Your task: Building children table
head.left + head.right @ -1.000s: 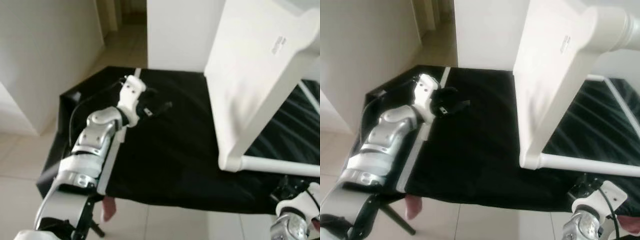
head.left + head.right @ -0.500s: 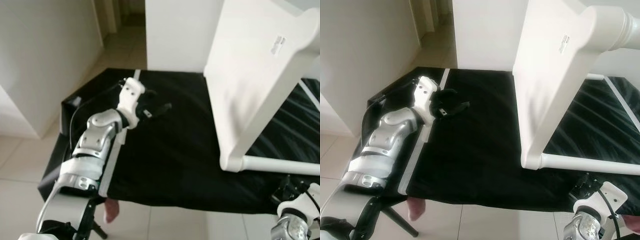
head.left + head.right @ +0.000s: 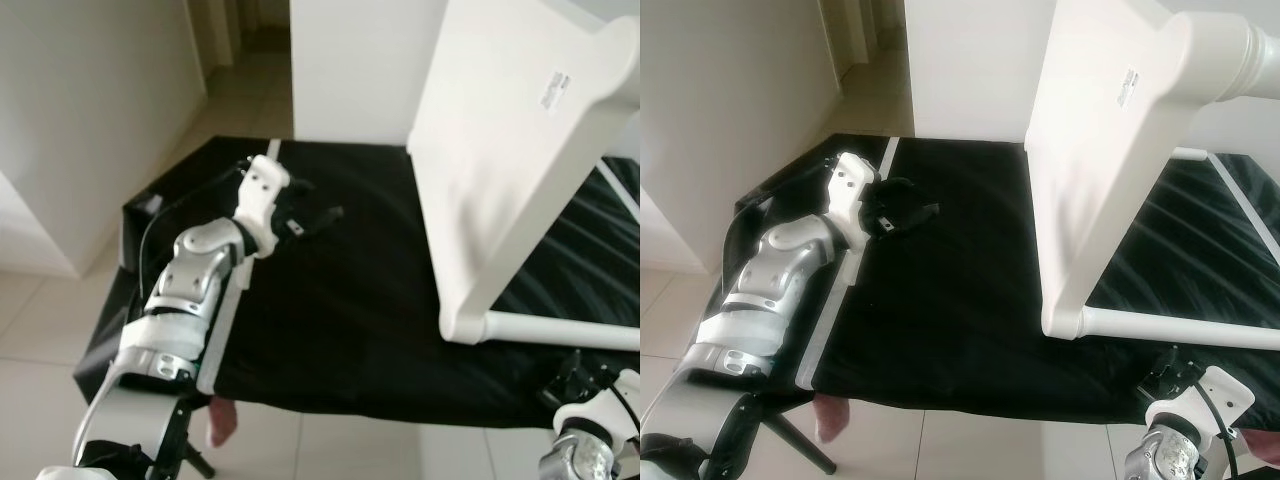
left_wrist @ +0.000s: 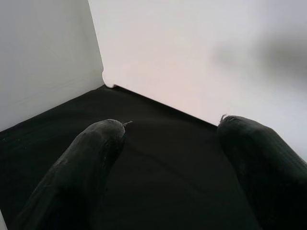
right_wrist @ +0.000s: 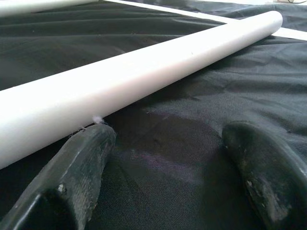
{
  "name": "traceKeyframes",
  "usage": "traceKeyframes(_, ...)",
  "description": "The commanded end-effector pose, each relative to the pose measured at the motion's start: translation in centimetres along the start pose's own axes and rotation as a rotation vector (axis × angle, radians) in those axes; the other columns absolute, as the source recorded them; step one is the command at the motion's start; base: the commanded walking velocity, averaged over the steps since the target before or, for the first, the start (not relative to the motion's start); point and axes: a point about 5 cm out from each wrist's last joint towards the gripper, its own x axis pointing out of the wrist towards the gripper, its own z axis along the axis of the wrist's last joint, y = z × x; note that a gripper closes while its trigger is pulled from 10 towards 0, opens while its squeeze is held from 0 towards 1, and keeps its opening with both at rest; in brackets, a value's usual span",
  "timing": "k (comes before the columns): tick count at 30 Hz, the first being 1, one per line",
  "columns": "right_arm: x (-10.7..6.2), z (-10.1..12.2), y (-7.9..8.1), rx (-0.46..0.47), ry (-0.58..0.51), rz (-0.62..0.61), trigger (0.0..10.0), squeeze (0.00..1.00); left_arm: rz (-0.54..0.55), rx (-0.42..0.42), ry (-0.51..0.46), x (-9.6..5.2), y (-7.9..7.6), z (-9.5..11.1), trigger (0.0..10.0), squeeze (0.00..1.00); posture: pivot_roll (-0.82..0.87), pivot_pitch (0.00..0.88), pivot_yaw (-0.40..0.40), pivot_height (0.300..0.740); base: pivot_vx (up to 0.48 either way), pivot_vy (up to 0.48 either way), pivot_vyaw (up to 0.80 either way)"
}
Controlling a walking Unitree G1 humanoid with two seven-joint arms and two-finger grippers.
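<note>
The white children's tabletop (image 3: pixel 500 130) stands tipped up on its edge at the right of a black cloth-covered surface (image 3: pixel 340 310). One round white leg (image 3: pixel 560 332) runs sideways from its lower corner, lying on the cloth. My left gripper (image 3: pixel 322 217) reaches over the far left of the cloth, well apart from the tabletop. Its fingers (image 4: pixel 96 143) are open with nothing between them, pointing at the white panel (image 4: pixel 192 52). My right gripper (image 3: pixel 578 372) sits low at the front right, open, just short of the white leg (image 5: pixel 120 76).
A white wall (image 3: pixel 80 120) stands on the left and a tiled hallway (image 3: pixel 245 80) runs off behind. The cloth has a white stripe (image 3: pixel 225 320) along its left side. A person's hand shows below the front edge.
The head view has shifted slightly. Both arms and the tabletop stay where they were.
</note>
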Motion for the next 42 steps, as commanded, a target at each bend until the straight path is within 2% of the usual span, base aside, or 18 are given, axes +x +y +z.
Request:
traceKeyframes(1, -1.1, 9.4, 6.1, -0.149, -0.345, 0.11, 10.0, 0.0, 0.036, 0.006, 0.004, 0.1, 0.1, 0.0, 10.0, 0.0, 0.01, 0.0, 0.051, 0.74, 0.0, 0.0, 0.0)
traceKeyframes(23, -1.1, 9.4, 6.1, -0.149, -0.345, 0.11, 10.0, 0.0, 0.036, 0.006, 0.004, 0.1, 0.1, 0.0, 10.0, 0.0, 0.01, 0.0, 0.051, 0.74, 0.0, 0.0, 0.0)
traceKeyframes(24, -1.0, 9.1, 6.2, -0.151, -0.34, 0.113, 10.0, 0.0, 0.038, 0.007, 0.005, 0.0, 0.0, -0.1, 10.0, 0.0, 0.01, 0.0, 0.0, 0.74, 0.0, 0.0, 0.0)
traceKeyframes(25, -1.4, 7.0, 8.0, -0.165, -0.281, 0.169, 10.0, 0.0, 0.336, -0.167, -0.006, 0.3, 0.4, -1.9, 10.0, 0.0, 0.03, 0.0, 0.0, 0.74, 0.0, 0.0, 0.0)
traceKeyframes(26, -1.4, 7.0, 8.0, -0.165, -0.281, 0.169, 10.0, 0.0, 0.336, -0.167, -0.006, 0.3, 0.4, -1.9, 10.0, 0.0, 0.03, 0.0, 0.0, 0.74, 0.0, 0.0, 0.0)
traceKeyframes(28, -1.7, 6.2, 8.7, -0.17, -0.259, 0.191, 10.0, 0.0, 0.49, -0.23, 0.011, 0.2, 0.5, -2.9, 10.0, 0.0, 0.02, 0.0, 0.0, 0.74, 0.0, 0.0, 0.0)
traceKeyframes(32, -1.8, 6.2, 8.7, -0.169, -0.261, 0.187, 10.0, 0.0, 0.547, -0.25, 0.058, -0.2, 0.6, -3.9, 10.0, 0.0, 0.02, 0.0, 0.0, 0.74, 0.0, 0.0, 0.0)
traceKeyframes(38, -1.8, 6.2, 8.7, -0.17, -0.262, 0.185, 10.0, 0.0, 0.565, -0.255, 0.106, -0.5, 0.8, -4.7, 10.0, 0.0, 0.01, 0.0, 0.0, 0.74, 0.0, 0.0, 0.0)
traceKeyframes(41, -1.7, 6.2, 8.5, -0.171, -0.267, 0.18, 10.0, 0.0, 0.634, -0.249, 0.104, -1.3, 1.5, -4.9, 10.0, 0.0, 0.01, 0.0, 0.0, 0.74, 0.0, 0.0, 0.0)
traceKeyframes(42, -1.7, 6.2, 8.4, -0.173, -0.27, 0.177, 10.0, 0.0, 0.687, -0.233, 0.104, -1.9, 2.0, -5.0, 10.0, 0.0, 0.01, 0.0, 0.0, 0.74, 0.0, 0.0, 0.0)
